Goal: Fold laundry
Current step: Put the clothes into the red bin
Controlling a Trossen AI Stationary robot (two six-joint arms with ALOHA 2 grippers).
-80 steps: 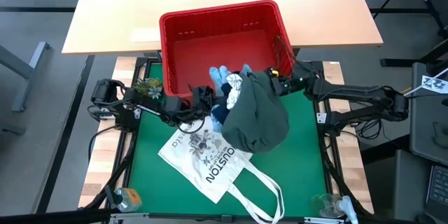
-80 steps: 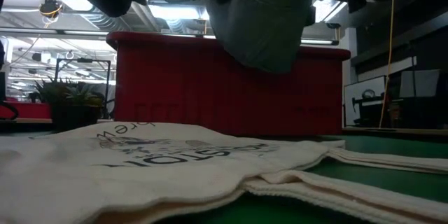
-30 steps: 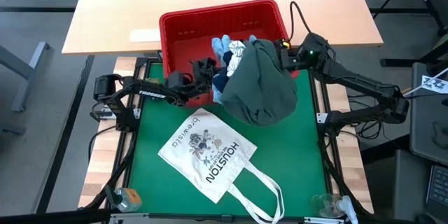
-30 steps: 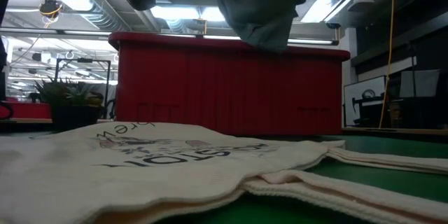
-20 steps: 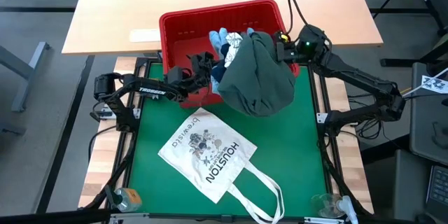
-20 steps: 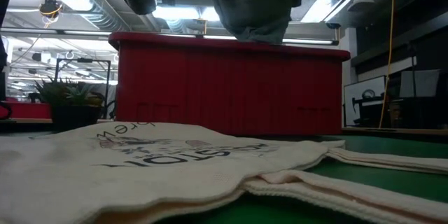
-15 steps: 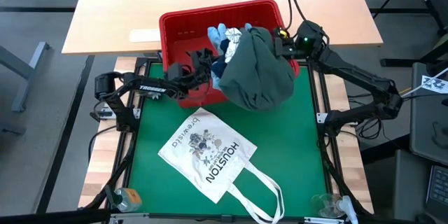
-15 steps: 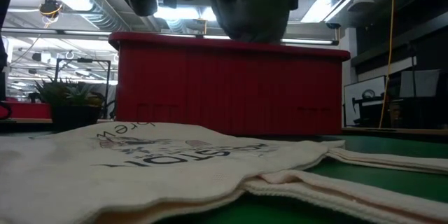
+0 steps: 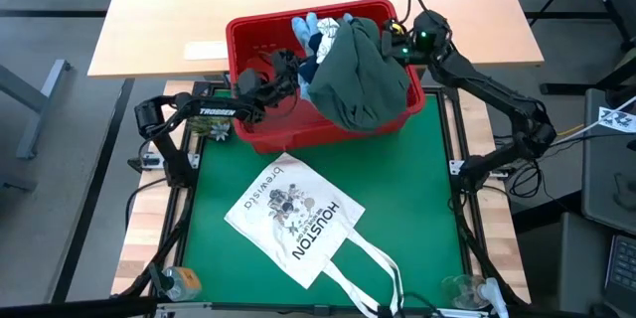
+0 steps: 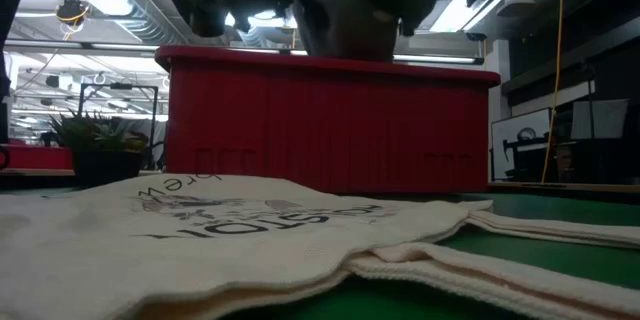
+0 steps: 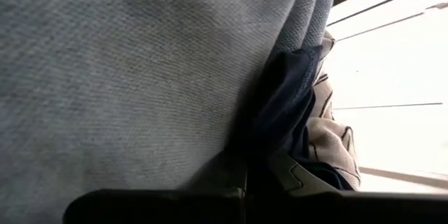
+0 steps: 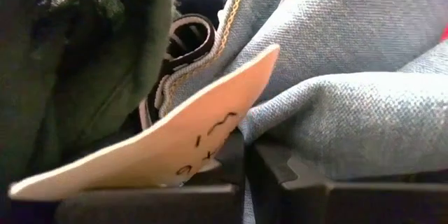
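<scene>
1. Green matting covers the tabletop (image 9: 417,189), and a pale wooden desk (image 9: 179,10) stands beyond it
2. At the mat's far edge sits a red basket (image 9: 260,135), with the bundled laundry (image 9: 360,78) held over its opening between the 2 arms
3. From the left side, the left gripper (image 9: 285,70) has its fingers clenched on the bundle's edge, where light blue denim (image 11: 126,70) and navy cloth (image 11: 287,112) press right against them
4. From the right side, the right gripper (image 9: 395,38) has its fingers (image 12: 294,175) clenched on denim folds (image 12: 336,112) beside the dark olive garment (image 12: 77,77); a tan label (image 12: 161,147) lies across them
5. Nearer the camera, a white tote bag (image 9: 298,221) lies flat on the mat, its far corner close to the basket, its handles (image 9: 368,268) trailing toward the near edge
</scene>
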